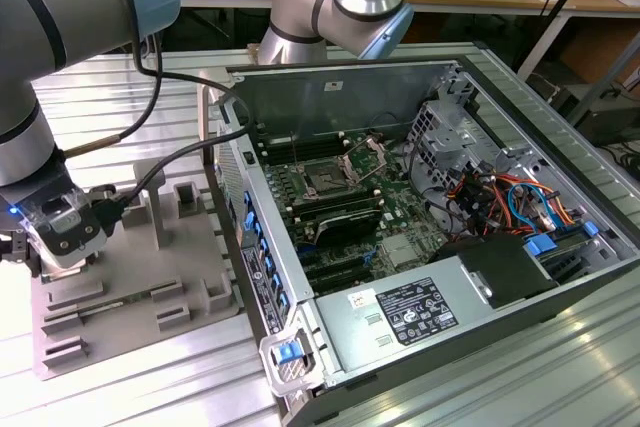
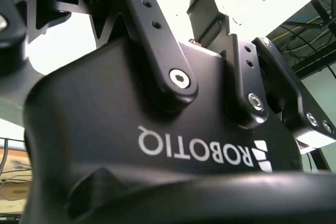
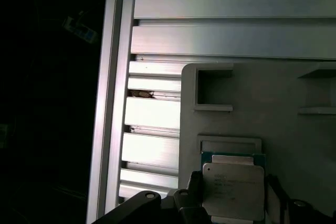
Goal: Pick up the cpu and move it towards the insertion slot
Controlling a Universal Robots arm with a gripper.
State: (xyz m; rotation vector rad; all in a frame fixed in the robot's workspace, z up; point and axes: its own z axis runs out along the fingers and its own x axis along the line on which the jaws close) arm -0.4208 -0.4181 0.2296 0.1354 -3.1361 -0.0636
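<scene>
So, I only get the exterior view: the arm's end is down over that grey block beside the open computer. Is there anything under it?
Observer: Yes. In the first wrist view a square chip with a silvery top is held between the gripper's fingers, over the grey block.
Operator: Is it silver all over?
Observer: No. A green rim shows past the silvery top along one edge.
Operator: Anything on the block near it?
Observer: A square recess moulded into the block, a little way off the chip.
</scene>
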